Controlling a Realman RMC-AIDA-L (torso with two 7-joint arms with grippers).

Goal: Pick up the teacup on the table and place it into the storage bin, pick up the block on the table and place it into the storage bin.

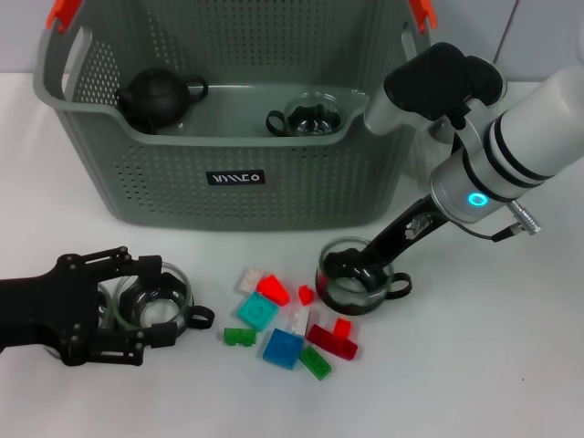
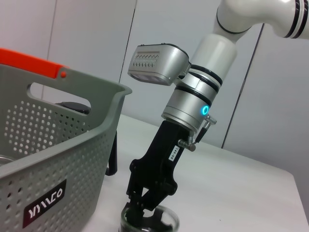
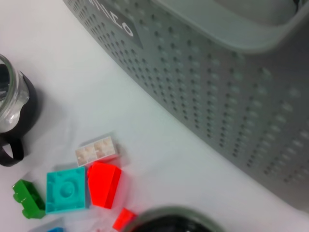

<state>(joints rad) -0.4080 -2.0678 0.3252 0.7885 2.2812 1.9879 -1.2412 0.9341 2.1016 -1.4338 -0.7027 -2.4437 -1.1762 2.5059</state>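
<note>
The right end effector [image 1: 351, 266] reaches down into a glass teacup [image 1: 358, 285] on the worktop [image 1: 493, 365], its dark fingers [image 2: 145, 195] dipping inside the rim; they seem to pinch the cup's wall, though I cannot tell for certain whether they are closed on it. The cup's dark handle points away from this end effector toward the robot's right. Just beside it on the robot's left lie the scattered blocks: a red block [image 1: 272, 289] nearest, a teal block [image 1: 257, 312], a blue block [image 1: 283, 348] and green pieces. Directly beyond the end effector, away from the robot, stands the storage bin [image 1: 228, 178], its front wall close by, so the coming move looks like a short lift up and forward over that rim. Inside the bin sit a second teacup [image 1: 310, 117] and a black teapot [image 1: 155, 96]. The left end effector [image 1: 137, 306] is raised over the worktop well off to the left, its fingers spread above another glass cup [image 1: 155, 301] without clearly gripping it. The right arm is the nearer one for the bin's right half.
</note>
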